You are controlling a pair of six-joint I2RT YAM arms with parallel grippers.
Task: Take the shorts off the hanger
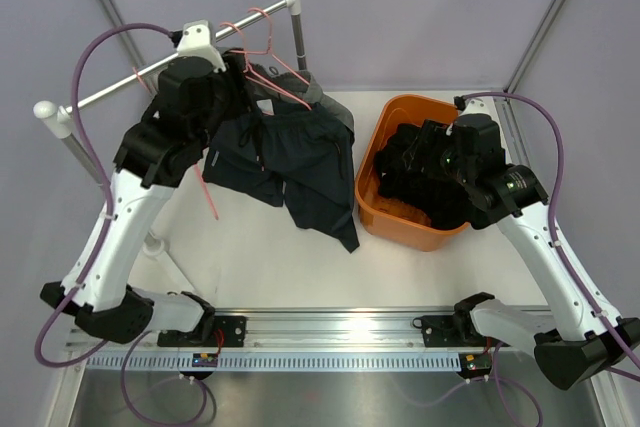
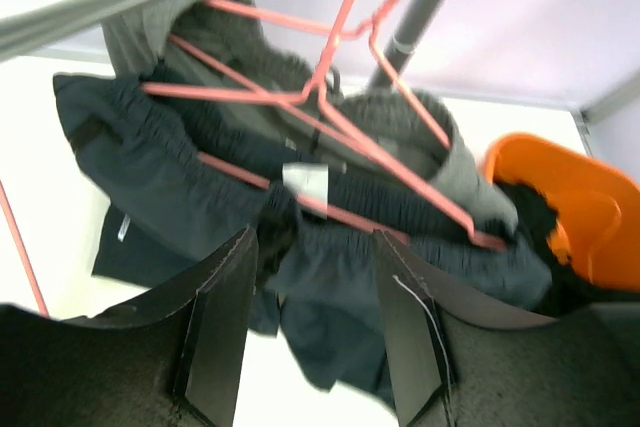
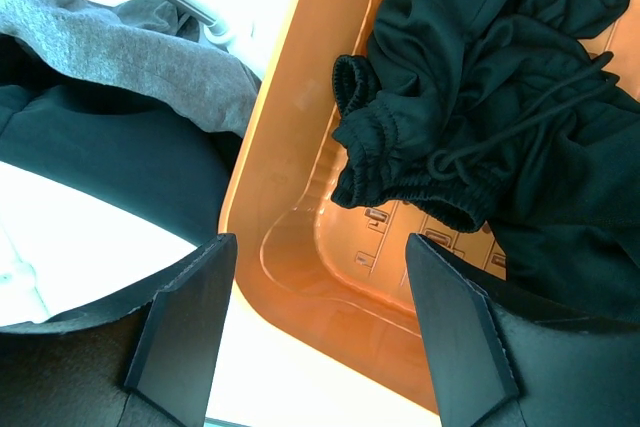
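The dark navy shorts (image 1: 290, 162) hang on a pink hanger (image 1: 268, 52) from the rail, with the mid-grey shorts (image 1: 322, 92) behind them on a second pink hanger. My left gripper (image 1: 238, 82) is up at the hangers. In the left wrist view it (image 2: 315, 327) is open, with the navy shorts (image 2: 180, 162) just beyond its fingers and nothing held. The grey shorts (image 2: 462, 159) and hanger (image 2: 330, 117) show there too. The black shorts (image 1: 425, 162) lie in the orange basket (image 1: 375, 147). My right gripper (image 3: 320, 337) is open and empty above the basket's corner (image 3: 290, 77), beside the black shorts (image 3: 500, 97).
The metal rail (image 1: 150, 72) runs from front left to back right on two posts. A loose pink hanger (image 1: 207, 192) dangles by the left arm. The grey shorts (image 3: 130, 47) and navy shorts (image 3: 100, 157) hang close left of the basket.
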